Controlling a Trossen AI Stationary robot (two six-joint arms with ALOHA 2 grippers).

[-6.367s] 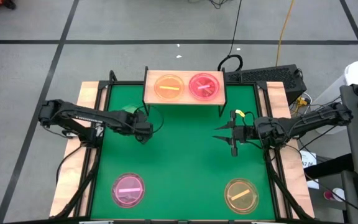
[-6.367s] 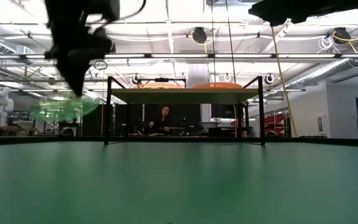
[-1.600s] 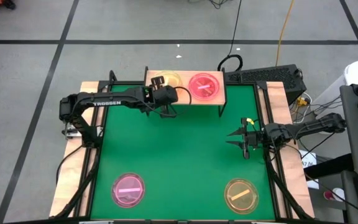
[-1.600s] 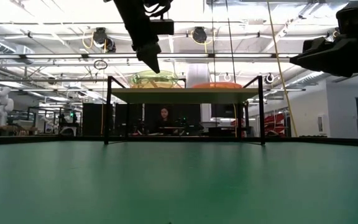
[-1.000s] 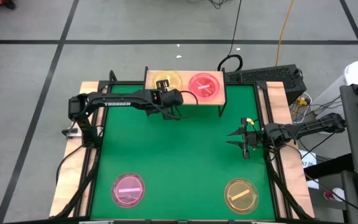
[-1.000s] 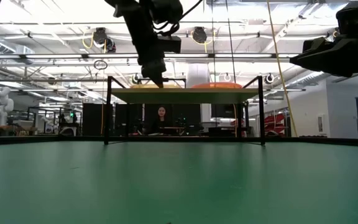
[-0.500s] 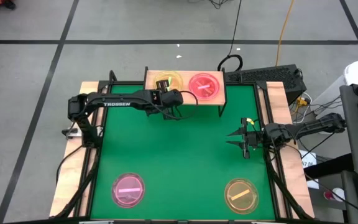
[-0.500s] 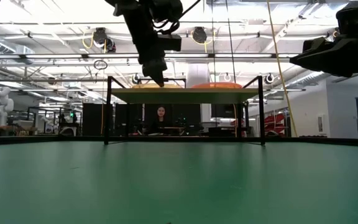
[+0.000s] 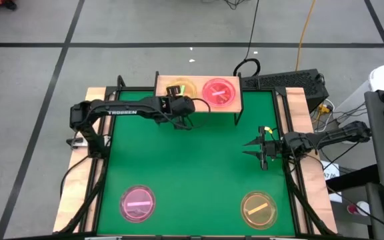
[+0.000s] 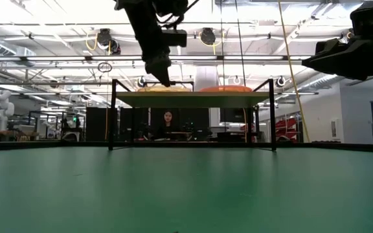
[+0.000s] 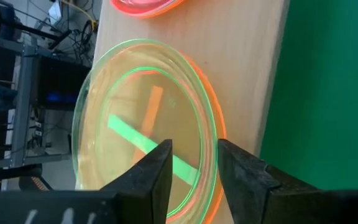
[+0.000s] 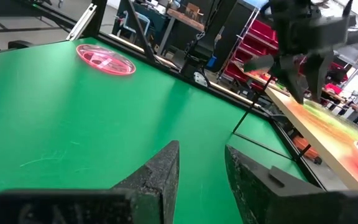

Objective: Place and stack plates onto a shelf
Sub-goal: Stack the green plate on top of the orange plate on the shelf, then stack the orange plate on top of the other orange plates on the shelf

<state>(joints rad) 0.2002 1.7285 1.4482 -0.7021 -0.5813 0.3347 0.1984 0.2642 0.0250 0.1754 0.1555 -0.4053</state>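
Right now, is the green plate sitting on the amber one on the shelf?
Yes: the green plate lies over the amber plate on the shelf.

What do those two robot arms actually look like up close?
Both are slim, jointed and black. The left arm carries white TROSSEN lettering along it. Each ends in two dark, wedge-shaped fingers. The right arm trails thin black cables and has a small yellow tag near its gripper.

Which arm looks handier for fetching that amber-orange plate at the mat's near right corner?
Probably the right: its open gripper hangs over the mat nearer the amber-orange plate, while the left gripper is at the wooden shelf.
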